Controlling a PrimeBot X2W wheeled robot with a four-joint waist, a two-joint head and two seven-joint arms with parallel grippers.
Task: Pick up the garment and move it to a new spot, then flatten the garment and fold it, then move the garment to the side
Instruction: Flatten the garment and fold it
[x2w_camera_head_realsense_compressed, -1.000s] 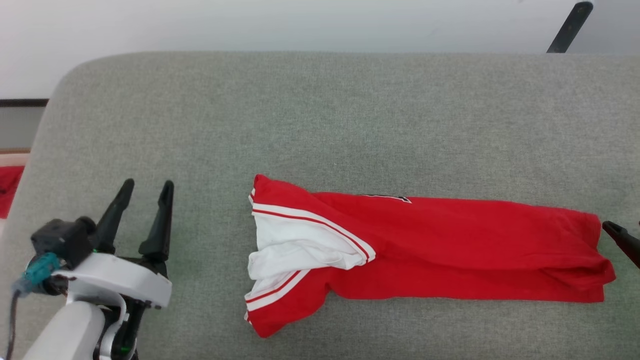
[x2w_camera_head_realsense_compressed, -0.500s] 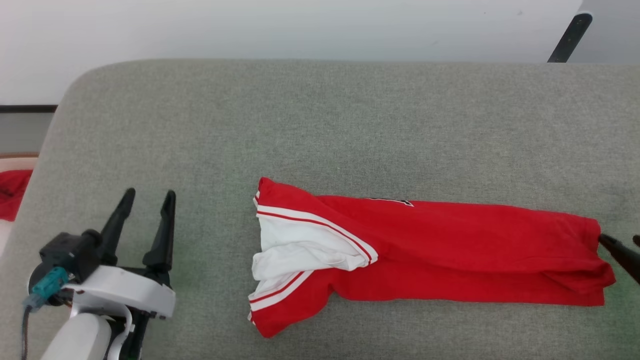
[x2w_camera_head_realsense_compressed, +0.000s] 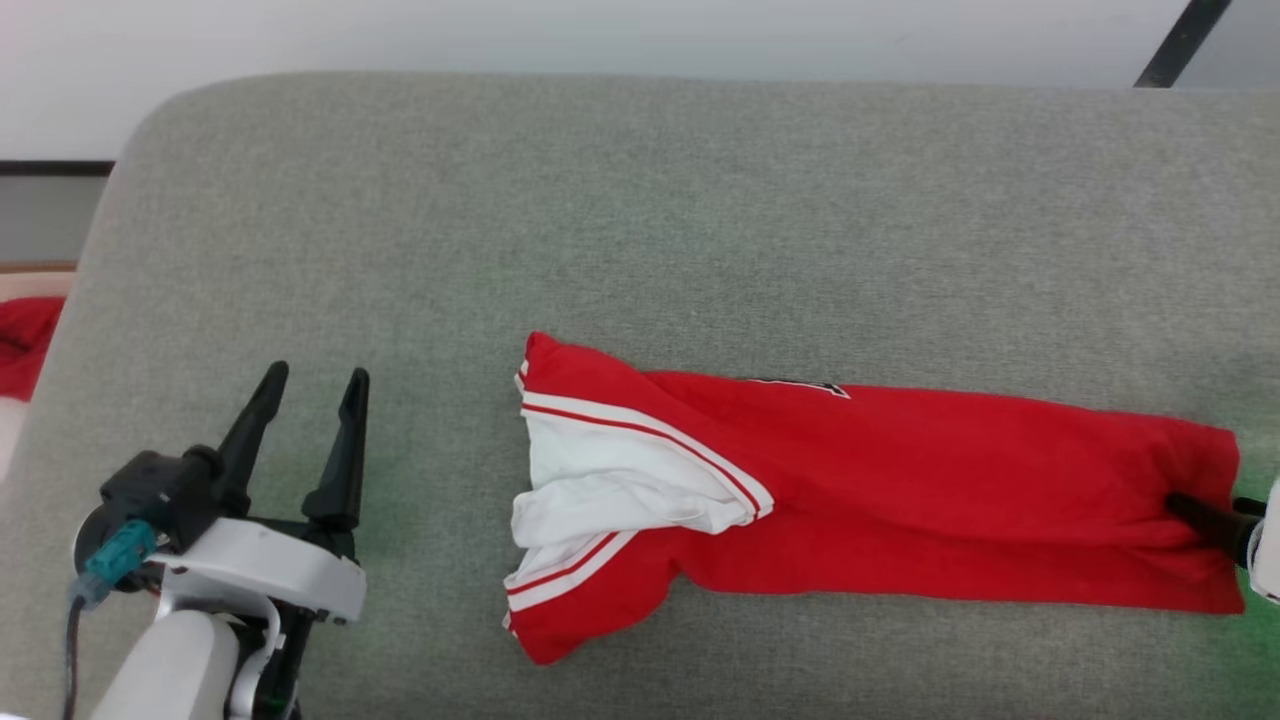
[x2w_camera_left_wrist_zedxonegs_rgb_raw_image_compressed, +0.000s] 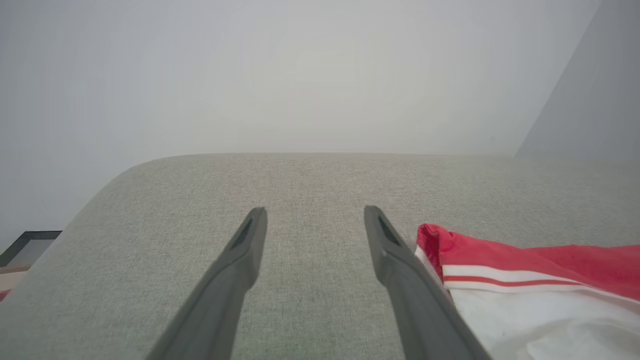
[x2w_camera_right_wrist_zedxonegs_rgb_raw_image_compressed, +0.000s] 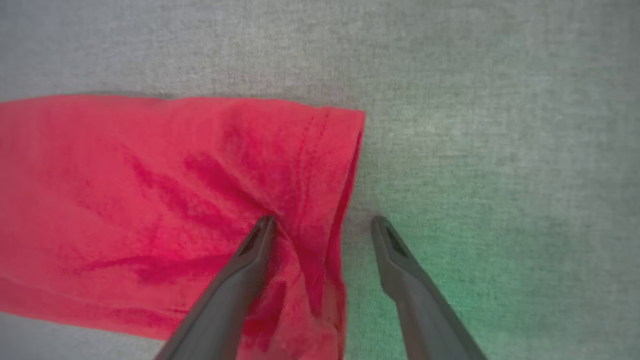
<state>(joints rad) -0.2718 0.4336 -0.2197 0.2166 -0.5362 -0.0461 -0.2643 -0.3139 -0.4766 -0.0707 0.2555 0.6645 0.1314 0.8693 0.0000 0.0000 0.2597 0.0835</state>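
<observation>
The garment (x2w_camera_head_realsense_compressed: 950, 500) lies on the grey cushion as a long red strip, its white striped sleeves bunched at the left end. My right gripper (x2w_camera_head_realsense_compressed: 1215, 515) is open at the strip's right end. In the right wrist view it (x2w_camera_right_wrist_zedxonegs_rgb_raw_image_compressed: 322, 220) straddles the hem: one finger presses into the red garment (x2w_camera_right_wrist_zedxonegs_rgb_raw_image_compressed: 150, 200), the other stands on bare cushion. My left gripper (x2w_camera_head_realsense_compressed: 316, 375) is open and holds nothing, a short way left of the sleeves. In the left wrist view the left gripper (x2w_camera_left_wrist_zedxonegs_rgb_raw_image_compressed: 315, 212) points along the cushion, the garment's (x2w_camera_left_wrist_zedxonegs_rgb_raw_image_compressed: 525, 260) striped sleeve just beside its right finger.
The grey cushion (x2w_camera_head_realsense_compressed: 640, 220) runs wide, with a rounded corner at the far left and a pale wall behind. A small plain red cloth (x2w_camera_head_realsense_compressed: 25, 340) lies off the cushion at the left edge. A dark slanted bar (x2w_camera_head_realsense_compressed: 1180, 45) stands at the top right.
My right gripper has come down onto the garment's right hem. The head camera has shifted a little. My left gripper and the garment have kept their places.
</observation>
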